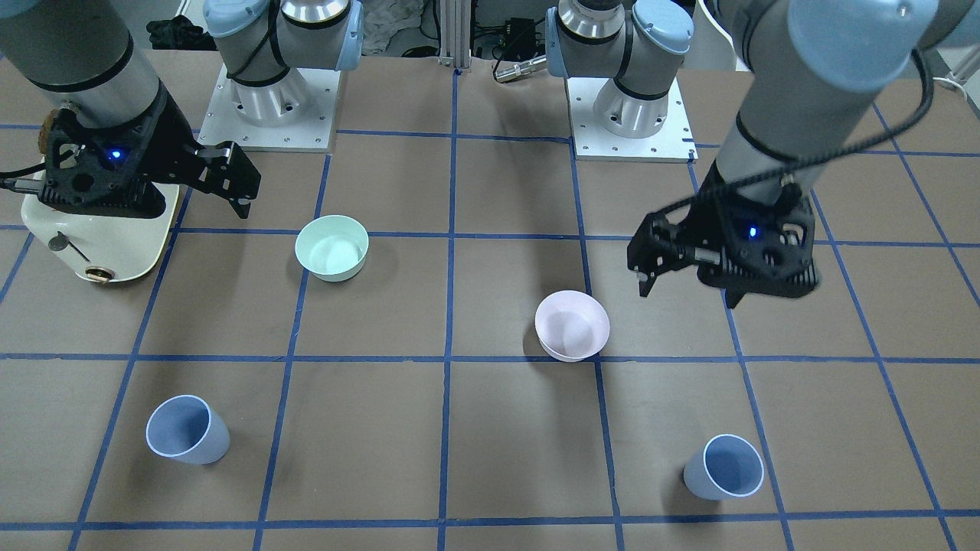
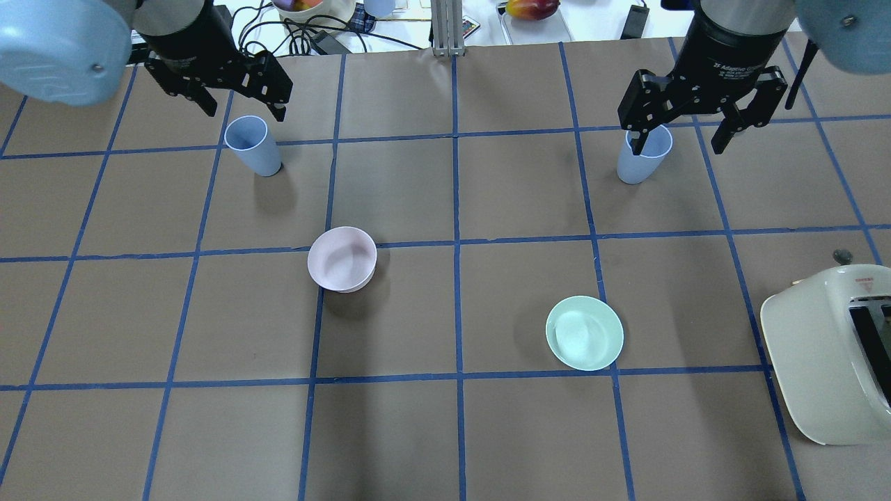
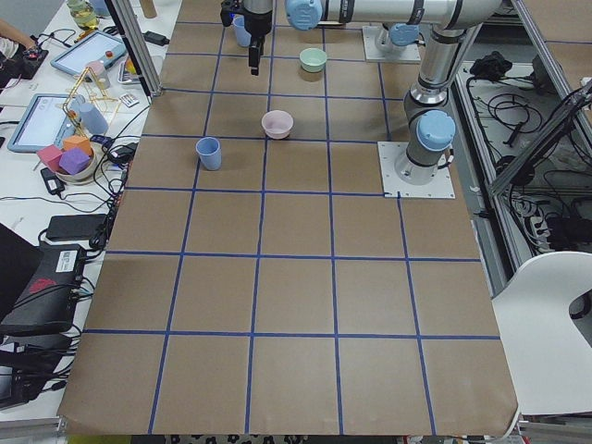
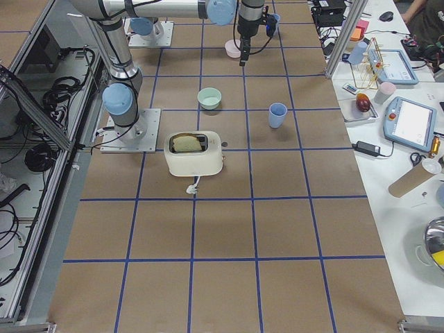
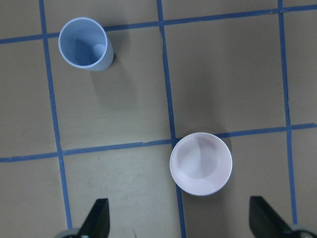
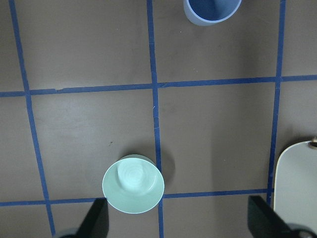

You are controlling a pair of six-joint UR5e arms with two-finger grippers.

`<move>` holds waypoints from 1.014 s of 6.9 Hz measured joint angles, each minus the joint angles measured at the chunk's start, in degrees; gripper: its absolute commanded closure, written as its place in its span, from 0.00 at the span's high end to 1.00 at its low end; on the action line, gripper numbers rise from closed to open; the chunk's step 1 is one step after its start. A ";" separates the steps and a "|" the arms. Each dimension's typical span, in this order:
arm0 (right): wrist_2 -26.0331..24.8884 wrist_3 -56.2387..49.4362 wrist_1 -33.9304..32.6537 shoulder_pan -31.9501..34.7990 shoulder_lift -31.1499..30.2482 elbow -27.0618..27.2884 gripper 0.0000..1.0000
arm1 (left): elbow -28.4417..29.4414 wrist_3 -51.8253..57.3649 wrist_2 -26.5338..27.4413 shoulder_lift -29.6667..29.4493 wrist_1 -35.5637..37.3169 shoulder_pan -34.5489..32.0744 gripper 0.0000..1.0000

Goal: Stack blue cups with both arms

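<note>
Two blue cups stand upright and apart near the table's far side. One cup (image 2: pixel 254 147) is on my left, also in the left wrist view (image 5: pixel 85 43). The other cup (image 2: pixel 644 158) is on my right, cut by the top edge of the right wrist view (image 6: pixel 212 10). My left gripper (image 2: pixel 243 108) hovers high above the table, open and empty, with its fingers (image 5: pixel 97 218) wide apart. My right gripper (image 2: pixel 681 146) also hovers high, open and empty, with its fingers (image 6: pixel 96 220) wide apart. In the front view the left gripper (image 1: pixel 687 295) is well above its cup (image 1: pixel 723 467).
A pale pink bowl (image 2: pixel 342 259) sits left of centre and a mint-green bowl (image 2: pixel 584 332) right of centre. A cream toaster (image 2: pixel 832 351) stands at the right edge, under the right arm in the front view (image 1: pixel 99 229). Clutter lies beyond the table's far edge.
</note>
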 measured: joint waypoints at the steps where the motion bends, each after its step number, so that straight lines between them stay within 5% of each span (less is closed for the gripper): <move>1: 0.00 -0.23 -1.63 -0.21 0.30 0.04 1.00 | 1.31 1.97 0.16 -5.58 5.00 0.22 1.00; 3: -0.27 -1.31 -9.28 -1.06 3.30 -0.27 1.00 | 2.96 5.24 0.63 -14.99 12.33 2.37 0.91; 5: -0.51 -3.03 -15.70 -3.49 9.44 -2.31 1.00 | 3.22 6.11 0.80 -20.01 15.74 4.26 0.00; 7: -0.51 -9.62 -20.70 -7.56 16.41 -5.01 1.00 | 2.69 5.96 0.88 -21.78 17.23 4.56 0.00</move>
